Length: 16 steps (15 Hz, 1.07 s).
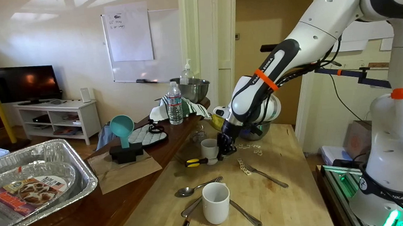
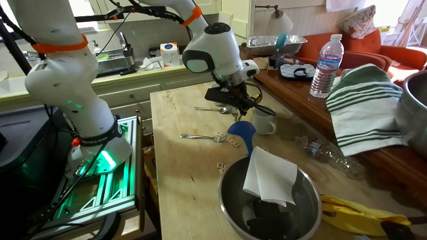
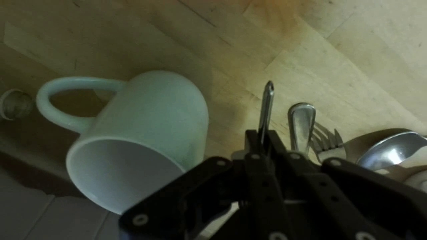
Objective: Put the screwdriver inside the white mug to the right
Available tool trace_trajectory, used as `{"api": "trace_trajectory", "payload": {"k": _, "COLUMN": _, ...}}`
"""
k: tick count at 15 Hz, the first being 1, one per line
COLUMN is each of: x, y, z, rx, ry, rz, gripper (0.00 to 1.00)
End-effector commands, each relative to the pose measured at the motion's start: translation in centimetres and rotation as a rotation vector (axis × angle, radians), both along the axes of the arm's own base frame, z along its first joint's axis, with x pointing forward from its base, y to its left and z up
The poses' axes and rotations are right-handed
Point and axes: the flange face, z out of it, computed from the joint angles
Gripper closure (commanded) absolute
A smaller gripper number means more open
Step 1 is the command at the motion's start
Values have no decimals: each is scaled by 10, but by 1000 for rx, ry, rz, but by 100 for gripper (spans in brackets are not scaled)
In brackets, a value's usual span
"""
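The wrist view had the gripper pointing down over the table, its two fingers pinched together on the thin metal shaft of the screwdriver, the tip poking out past them. One white mug stood to the left, apart from the tip, its handle pointing left; to the right lay one fork and one spoon. In an exterior view, the arm slanted down from its base on the right, elbow high and wrist bent, so the fingers hung low just beside that mug. The screwdriver's yellow-and-black handle stuck out sideways, outside the mug. There were two mugs, the larger-looking mug nearer the camera with cutlery around it, too overlapped to count; one lone fork lay to the right. In an exterior view, the arm arched over from the left, and a bit of yellow showed by the gripper. There were two clear bottles, an upright bottle on the ledge and a lying bottle on the table; one metal bowl held one blue scoop and one folded paper, and part of a second bowl showed beside one striped towel.
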Motion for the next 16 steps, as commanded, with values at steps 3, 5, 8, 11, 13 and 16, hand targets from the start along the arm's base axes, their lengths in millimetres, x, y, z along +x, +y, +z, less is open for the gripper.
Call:
{"api": "trace_trajectory", "payload": {"k": 3, "x": -20, "y": 12, "z": 39, "rx": -23, "ry": 60, "rz": -26, "gripper": 98}}
{"api": "trace_trajectory", "payload": {"k": 5, "x": -22, "y": 22, "z": 66, "rx": -30, "ry": 76, "rz": -7, "gripper": 98}}
{"api": "trace_trajectory", "payload": {"k": 8, "x": -32, "y": 38, "z": 102, "rx": 39, "ry": 165, "rz": 39, "gripper": 98}}
{"api": "trace_trajectory", "payload": {"k": 11, "x": -43, "y": 27, "z": 145, "rx": 31, "ry": 260, "rz": 79, "gripper": 98}}
{"api": "trace_trajectory", "payload": {"k": 13, "x": -45, "y": 8, "z": 182, "rx": -64, "ry": 294, "rz": 83, "gripper": 98}}
{"api": "trace_trajectory", "payload": {"k": 16, "x": -35, "y": -26, "z": 209, "rx": -250, "ry": 303, "rz": 100, "gripper": 98}}
